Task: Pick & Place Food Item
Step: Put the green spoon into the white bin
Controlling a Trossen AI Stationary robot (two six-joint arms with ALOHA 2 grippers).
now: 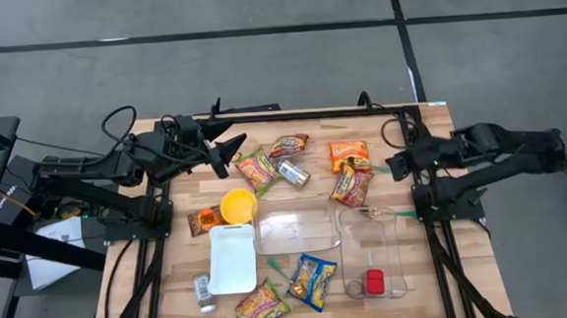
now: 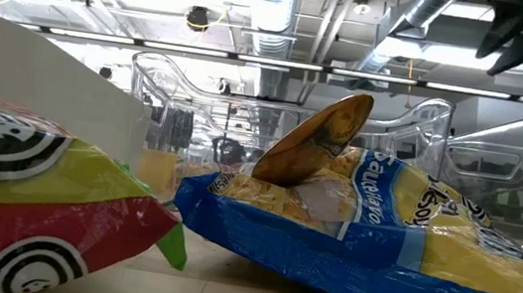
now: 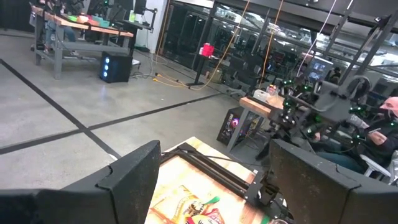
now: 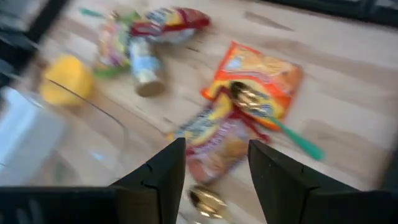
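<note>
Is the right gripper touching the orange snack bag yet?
Apart. The right wrist view shows the right gripper with its fingers parted and empty, hanging above the orange snack bag on the table.

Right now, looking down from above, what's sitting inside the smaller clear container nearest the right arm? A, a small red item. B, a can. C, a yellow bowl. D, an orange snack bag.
A: in the high view a small red item lies inside the clear container, while the yellow bowl, the can and the orange snack bag lie outside it on the table.
</note>
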